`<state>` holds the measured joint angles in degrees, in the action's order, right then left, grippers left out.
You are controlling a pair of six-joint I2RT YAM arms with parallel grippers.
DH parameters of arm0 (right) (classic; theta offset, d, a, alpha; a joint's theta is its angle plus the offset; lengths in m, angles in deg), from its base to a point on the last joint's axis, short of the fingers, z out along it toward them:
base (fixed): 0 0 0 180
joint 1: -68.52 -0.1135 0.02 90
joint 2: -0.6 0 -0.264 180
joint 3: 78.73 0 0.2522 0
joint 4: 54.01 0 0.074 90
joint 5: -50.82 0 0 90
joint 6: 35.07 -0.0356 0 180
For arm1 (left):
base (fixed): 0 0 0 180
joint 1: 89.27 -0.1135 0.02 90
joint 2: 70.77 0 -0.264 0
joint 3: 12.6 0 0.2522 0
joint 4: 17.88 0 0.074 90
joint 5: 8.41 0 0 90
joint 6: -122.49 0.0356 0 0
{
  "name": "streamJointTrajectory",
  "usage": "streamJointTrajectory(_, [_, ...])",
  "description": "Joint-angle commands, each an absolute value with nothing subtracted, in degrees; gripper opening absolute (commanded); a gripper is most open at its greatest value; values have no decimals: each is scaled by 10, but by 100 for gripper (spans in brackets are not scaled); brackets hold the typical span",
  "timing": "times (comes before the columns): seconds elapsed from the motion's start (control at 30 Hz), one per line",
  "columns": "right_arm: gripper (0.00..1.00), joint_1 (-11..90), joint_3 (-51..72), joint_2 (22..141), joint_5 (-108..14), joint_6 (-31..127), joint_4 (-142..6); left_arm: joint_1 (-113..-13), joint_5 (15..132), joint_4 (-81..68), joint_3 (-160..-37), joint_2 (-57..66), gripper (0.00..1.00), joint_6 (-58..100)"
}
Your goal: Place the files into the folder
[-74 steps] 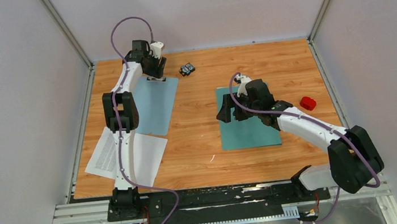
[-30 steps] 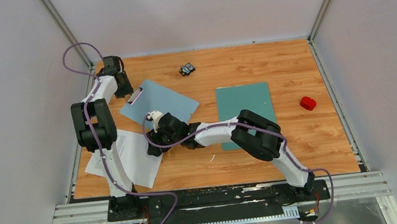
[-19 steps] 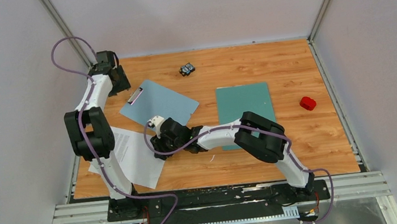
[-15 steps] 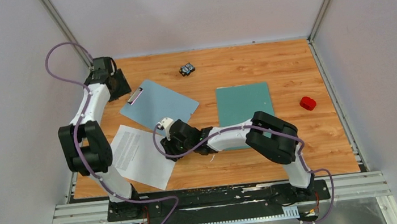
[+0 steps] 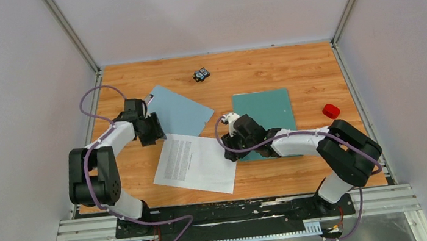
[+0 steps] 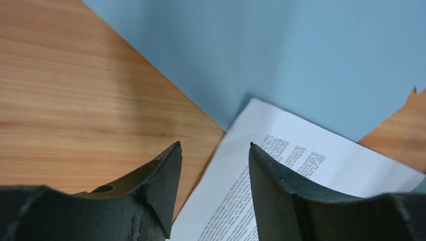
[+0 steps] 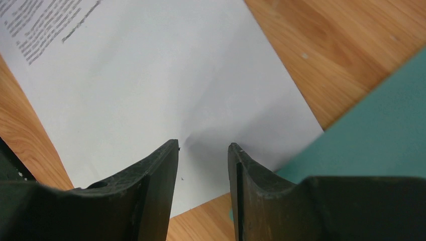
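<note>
The files, white sheets (image 5: 195,163) of dense black text, lie flat at the middle front of the table, their right edge touching the teal-green folder (image 5: 266,111), which lies closed and flat. My right gripper (image 5: 229,150) is open, its fingertips down on the sheet's right end; the right wrist view shows the gripper (image 7: 203,143) over a small crease in the paper (image 7: 150,75), with the folder (image 7: 371,140) beside it. My left gripper (image 5: 151,135) is open and empty over the sheet's far-left corner. The left wrist view shows the gripper (image 6: 213,144) and that corner (image 6: 301,160).
A pale blue clipboard (image 5: 178,109) lies left of centre, also in the left wrist view (image 6: 281,55), with the paper's corner overlapping it. A small black and blue object (image 5: 201,74) sits at the back. A red object (image 5: 331,110) lies right of the folder.
My right gripper has slid the sheets rightward from the left front to the folder's edge. My left arm has come from the far-left corner to the clipboard's near edge.
</note>
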<state>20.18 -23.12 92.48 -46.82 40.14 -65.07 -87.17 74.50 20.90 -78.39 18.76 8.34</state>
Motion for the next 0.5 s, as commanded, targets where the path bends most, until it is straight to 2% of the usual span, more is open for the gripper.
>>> streamJointTrajectory(0.0, [48,227,-241,869,-486,385,-718,-826,719,150,-749,144,57,66])
streamJointTrajectory(0.13, [57,238,-221,844,-415,283,-785,-787,733,138,-729,137,56,64])
streamJointTrajectory(0.3, [63,238,-269,810,-442,188,-724,-772,725,107,-699,152,56,54])
streamJointTrajectory(0.47, [65,223,-294,784,-417,102,-725,-769,725,84,-674,158,55,48])
